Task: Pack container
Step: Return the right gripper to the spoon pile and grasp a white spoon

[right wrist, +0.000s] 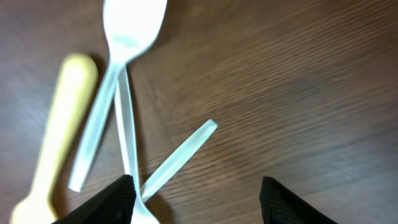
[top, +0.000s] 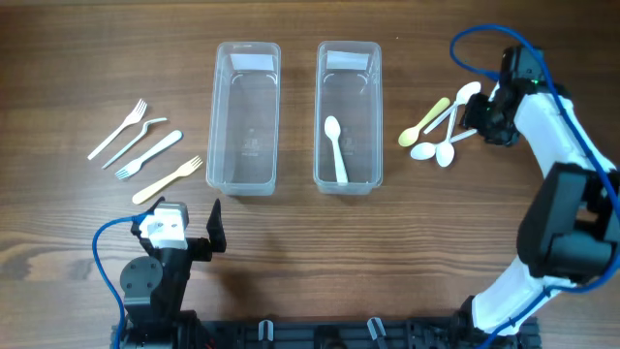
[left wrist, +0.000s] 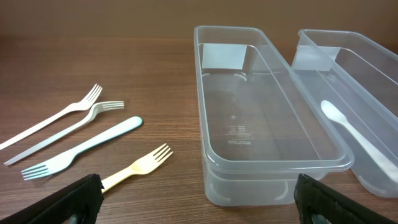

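Spoon-packing looks like the step in hand — one white spoon already lies inside the spoon container, and the loose spoons lie in a crossed heap just off that container's right wall. Above the heap hovers the right gripper, its fingers partly open with nothing between them but tabletop (the wrist view shows a clear handle and a yellow spoon just ahead of the tips). To the container's left, past the empty second container, four forks lie untouched. The left gripper sits well to the container's left and nearer the robot, parted wide and holding nothing. Next, I judge, the right arm must drop onto a single handle — the stems overlap, so it matters to pick one where it lies clear of its neighbours — and then carry it leftward over the container's rim.
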`<state>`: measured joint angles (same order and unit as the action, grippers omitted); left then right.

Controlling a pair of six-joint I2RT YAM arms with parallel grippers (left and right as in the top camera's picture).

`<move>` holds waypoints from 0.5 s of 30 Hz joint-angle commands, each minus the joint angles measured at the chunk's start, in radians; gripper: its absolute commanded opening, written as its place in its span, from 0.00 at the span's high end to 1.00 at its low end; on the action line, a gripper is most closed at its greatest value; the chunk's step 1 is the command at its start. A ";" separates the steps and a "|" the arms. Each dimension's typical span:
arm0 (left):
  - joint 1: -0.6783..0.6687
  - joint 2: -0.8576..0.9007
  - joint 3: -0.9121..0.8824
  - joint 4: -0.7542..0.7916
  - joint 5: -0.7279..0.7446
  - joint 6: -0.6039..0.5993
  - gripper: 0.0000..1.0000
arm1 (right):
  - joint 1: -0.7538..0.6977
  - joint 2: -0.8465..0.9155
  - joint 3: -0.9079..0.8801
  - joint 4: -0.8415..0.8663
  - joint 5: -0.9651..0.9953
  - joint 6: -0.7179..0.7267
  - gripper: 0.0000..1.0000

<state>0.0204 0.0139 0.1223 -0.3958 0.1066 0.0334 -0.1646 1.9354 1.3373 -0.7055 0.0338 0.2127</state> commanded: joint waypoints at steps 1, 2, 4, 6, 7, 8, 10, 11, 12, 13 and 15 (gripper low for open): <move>-0.004 -0.007 -0.005 0.004 0.016 0.019 0.00 | 0.021 0.072 -0.004 -0.009 -0.039 -0.057 0.36; -0.004 -0.007 -0.005 0.004 0.016 0.019 0.00 | 0.027 0.086 -0.004 -0.009 -0.042 -0.061 0.36; -0.004 -0.007 -0.005 0.004 0.016 0.019 0.00 | 0.047 0.110 -0.004 -0.008 -0.060 -0.099 0.36; -0.004 -0.007 -0.005 0.004 0.016 0.019 0.00 | 0.065 0.124 -0.004 -0.005 -0.061 -0.108 0.35; -0.004 -0.007 -0.005 0.004 0.016 0.019 0.00 | 0.073 0.129 -0.004 -0.005 -0.061 -0.107 0.35; -0.004 -0.007 -0.005 0.004 0.016 0.019 0.00 | 0.081 0.132 -0.004 -0.004 -0.061 -0.104 0.34; -0.004 -0.007 -0.005 0.004 0.016 0.019 0.00 | 0.087 0.132 -0.004 -0.004 -0.059 -0.087 0.31; -0.004 -0.007 -0.005 0.004 0.016 0.019 0.00 | 0.087 0.132 -0.004 -0.004 -0.057 -0.076 0.31; -0.004 -0.007 -0.005 0.004 0.016 0.019 0.00 | 0.087 0.132 -0.004 -0.004 -0.057 -0.074 0.31; -0.004 -0.007 -0.005 0.004 0.016 0.019 0.00 | 0.087 0.132 -0.004 -0.004 -0.057 -0.074 0.31; -0.004 -0.007 -0.005 0.004 0.016 0.019 0.00 | 0.087 0.131 -0.003 -0.004 -0.053 -0.072 0.31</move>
<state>0.0204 0.0139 0.1223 -0.3958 0.1066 0.0334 -0.0837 2.0281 1.3357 -0.7109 0.0074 0.1268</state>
